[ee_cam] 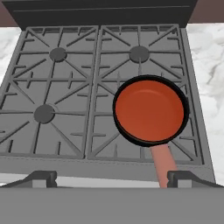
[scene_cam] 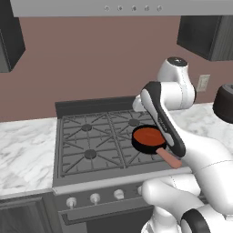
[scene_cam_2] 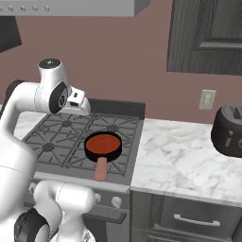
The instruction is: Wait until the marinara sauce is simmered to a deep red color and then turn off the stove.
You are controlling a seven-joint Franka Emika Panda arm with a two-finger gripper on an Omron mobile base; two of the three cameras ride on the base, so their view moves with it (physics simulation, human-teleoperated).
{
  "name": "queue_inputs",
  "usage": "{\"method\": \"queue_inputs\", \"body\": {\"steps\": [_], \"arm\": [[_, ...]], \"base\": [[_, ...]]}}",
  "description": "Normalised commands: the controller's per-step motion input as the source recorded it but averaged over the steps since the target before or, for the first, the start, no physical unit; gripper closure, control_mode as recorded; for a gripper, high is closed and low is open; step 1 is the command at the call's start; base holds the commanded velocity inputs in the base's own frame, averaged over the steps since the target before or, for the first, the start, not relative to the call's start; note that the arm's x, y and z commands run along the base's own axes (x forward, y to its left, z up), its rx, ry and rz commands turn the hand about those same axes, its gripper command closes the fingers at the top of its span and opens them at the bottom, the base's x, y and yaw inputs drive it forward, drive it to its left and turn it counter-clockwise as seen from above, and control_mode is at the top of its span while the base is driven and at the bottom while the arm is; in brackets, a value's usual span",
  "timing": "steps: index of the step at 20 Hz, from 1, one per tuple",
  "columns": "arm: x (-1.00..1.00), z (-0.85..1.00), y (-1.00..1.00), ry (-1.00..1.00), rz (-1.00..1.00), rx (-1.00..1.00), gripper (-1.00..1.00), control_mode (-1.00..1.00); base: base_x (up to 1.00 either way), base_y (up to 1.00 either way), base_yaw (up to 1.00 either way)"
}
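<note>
The arm [scene_cam: 182, 91] has smooth, rounded white shells with dark bands at the joints and a dark round cap on its top joint. The finger tips [ee_cam: 41, 178] are small, dark and blocky.

I see the marinara sauce [ee_cam: 149, 109] as a flat orange-red disc filling a small black frying pan [ee_cam: 181, 127] with a salmon-pink handle [ee_cam: 162, 164] pointing toward the front edge. The pan sits level on the front right burner grate of the stove [ee_cam: 65, 87], a dark grey four-burner range with round silver front knobs [scene_cam: 94, 198].
</note>
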Motion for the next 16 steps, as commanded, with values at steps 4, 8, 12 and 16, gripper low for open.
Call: {"method": "queue_inputs", "body": {"steps": [4,8,12,16], "arm": [[0.0,0.0,0.0,0.0,0.0,0.0,-1.0,1.0],[0.0,0.0,0.0,0.0,0.0,0.0,-1.0,1.0],[0.0,0.0,0.0,0.0,0.0,0.0,-1.0,1.0],[0.0,0.0,0.0,0.0,0.0,0.0,-1.0,1.0]], "base": [[0.0,0.25,0.0],[0.0,0.28,0.0],[0.0,0.31,-0.01],[0.0,0.45,-0.02]]}}
